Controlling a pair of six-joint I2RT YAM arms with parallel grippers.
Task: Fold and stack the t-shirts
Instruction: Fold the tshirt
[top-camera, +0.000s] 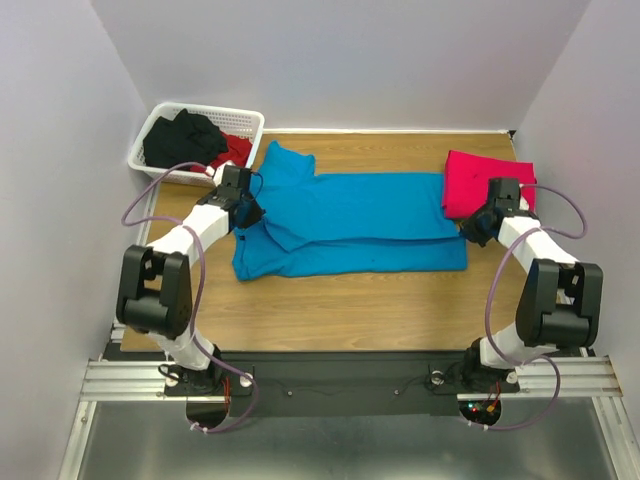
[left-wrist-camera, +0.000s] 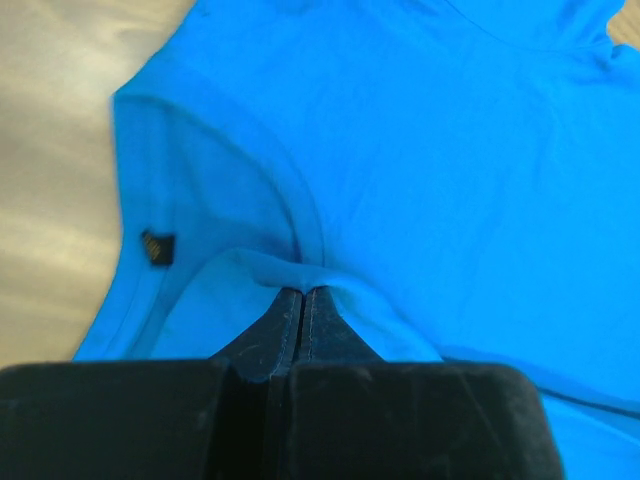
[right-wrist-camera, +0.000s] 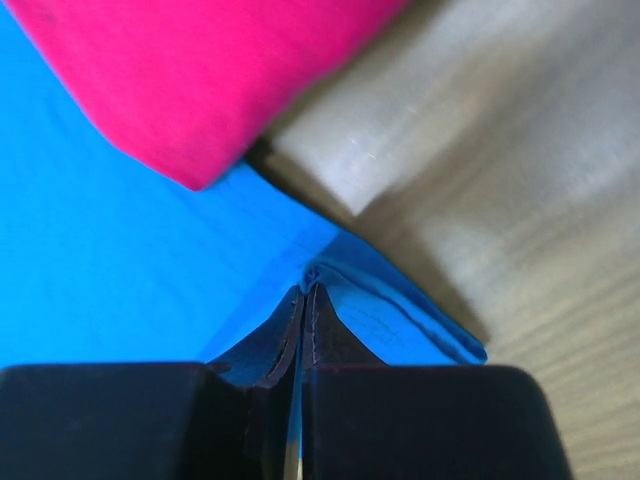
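Note:
The turquoise-blue t-shirt (top-camera: 350, 225) lies across the middle of the table, partly folded lengthwise. My left gripper (top-camera: 248, 213) is shut on a fold of its cloth at the left end, near the collar (left-wrist-camera: 300, 205); in the left wrist view the gripper (left-wrist-camera: 303, 292) pinches a raised ridge of blue cloth. At the shirt's right end my right gripper (top-camera: 468, 228) is shut on the blue hem corner (right-wrist-camera: 400, 310), seen pinched in the gripper (right-wrist-camera: 305, 288). The pinkish-red t-shirt (top-camera: 480, 183) lies folded at the back right, touching the blue one (right-wrist-camera: 120, 260).
A white lattice basket (top-camera: 160, 128) at the back left holds black and red clothes. Bare wooden table (top-camera: 350, 310) runs along the front, and white walls stand on three sides.

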